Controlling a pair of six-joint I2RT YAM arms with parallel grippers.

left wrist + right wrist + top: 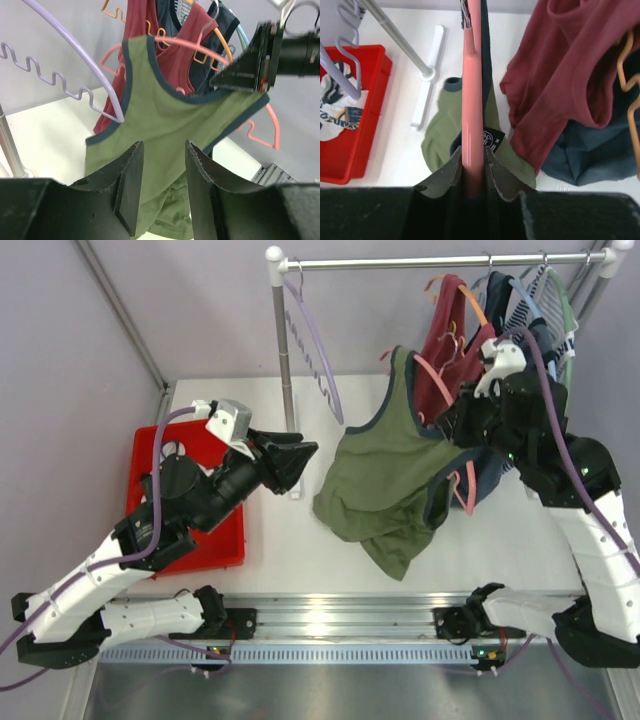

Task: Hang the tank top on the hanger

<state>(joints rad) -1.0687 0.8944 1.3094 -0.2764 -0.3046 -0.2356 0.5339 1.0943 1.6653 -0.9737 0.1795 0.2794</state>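
The olive-green tank top (385,475) hangs by its straps on the salmon-pink hanger (432,375), and its hem is bunched on the table. My right gripper (458,425) is shut on the hanger; in the right wrist view the pink bar (471,90) runs up from between its jaws (472,152), with the top (437,135) below. My left gripper (300,455) is open and empty, to the left of the top and apart from it. In the left wrist view its jaws (164,147) frame the top (165,115) and the hanger (200,47).
A lilac hanger (315,350) hangs on the rail (430,260) beside the rack pole (287,370). A dark red tank top (450,340) and other clothes hang at the back right. A red tray (225,540) at the left holds a white printed garment (332,112).
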